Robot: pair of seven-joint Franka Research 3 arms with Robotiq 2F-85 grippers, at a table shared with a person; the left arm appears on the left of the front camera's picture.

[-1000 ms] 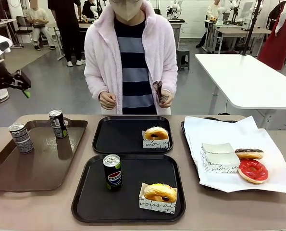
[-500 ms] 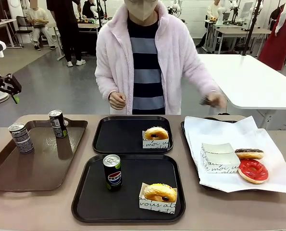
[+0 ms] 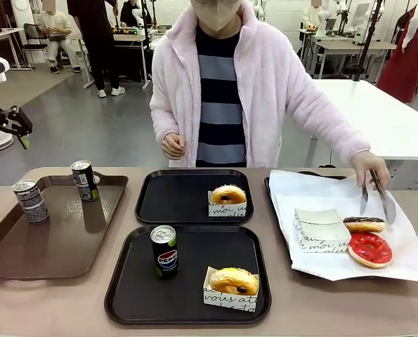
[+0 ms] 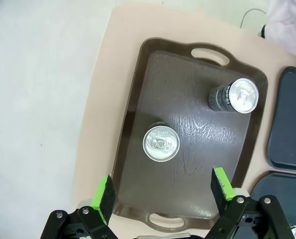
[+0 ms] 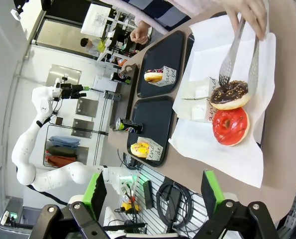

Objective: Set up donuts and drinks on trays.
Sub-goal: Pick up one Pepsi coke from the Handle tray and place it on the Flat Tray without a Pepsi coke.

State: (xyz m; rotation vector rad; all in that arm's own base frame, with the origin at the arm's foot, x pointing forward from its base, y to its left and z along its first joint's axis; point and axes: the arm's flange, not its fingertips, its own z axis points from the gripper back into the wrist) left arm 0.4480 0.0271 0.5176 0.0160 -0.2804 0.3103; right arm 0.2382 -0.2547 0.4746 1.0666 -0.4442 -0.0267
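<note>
Upright Pepsi can point(image 3: 164, 250) on near tray point(image 3: 131, 289), sleeved donut point(image 3: 233, 279), apparently glazed

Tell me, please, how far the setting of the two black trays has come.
Done: the near black tray holds a Pepsi can and a sleeved donut; the far black tray has another sleeved donut, no drink. In hand: the person's hand holds tongs at the chocolate donut, and the open left gripper hovers above two grey cans on the brown tray. Left: a can for the far tray.
</note>
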